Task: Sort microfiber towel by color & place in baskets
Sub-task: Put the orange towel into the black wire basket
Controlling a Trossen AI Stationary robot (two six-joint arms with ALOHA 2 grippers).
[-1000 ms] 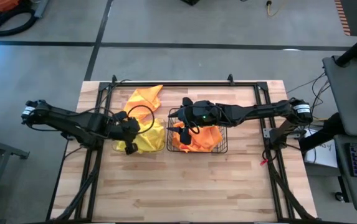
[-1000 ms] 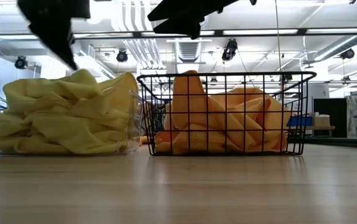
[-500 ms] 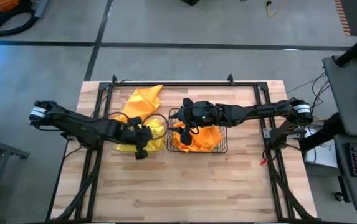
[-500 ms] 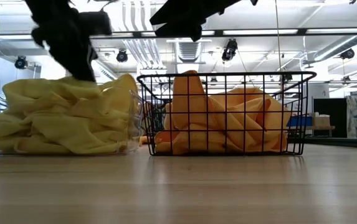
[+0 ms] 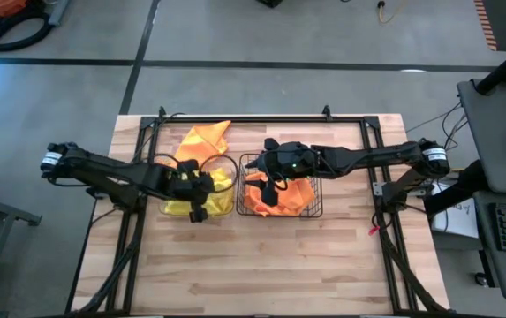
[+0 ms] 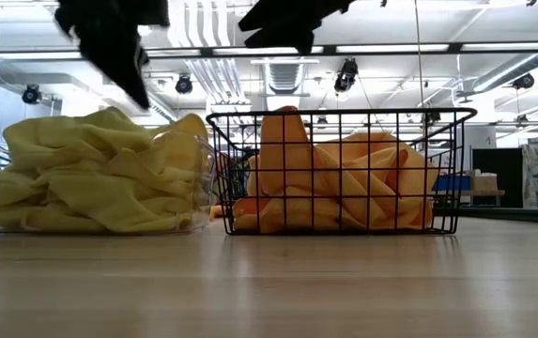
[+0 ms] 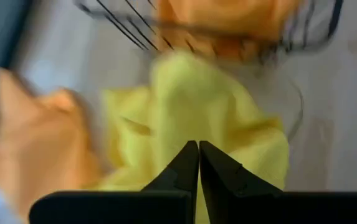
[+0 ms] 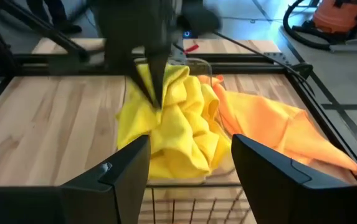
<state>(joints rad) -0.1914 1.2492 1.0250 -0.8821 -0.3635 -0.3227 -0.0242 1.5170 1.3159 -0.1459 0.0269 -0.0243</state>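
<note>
Left gripper [image 7: 198, 163] shut above crumpled, perhaps heaped, yellow towels [image 7: 197, 112].

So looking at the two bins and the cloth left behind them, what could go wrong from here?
An orange microfiber towel lies on the table behind the clear plastic bin, nearer the yellow pile than the black wire basket; it could get missed or dropped in the wrong bin. The yellow towels are heaped above the clear bin's rim, so one may slide out. The shut left gripper hangs close over that heap and could snag it.
</note>
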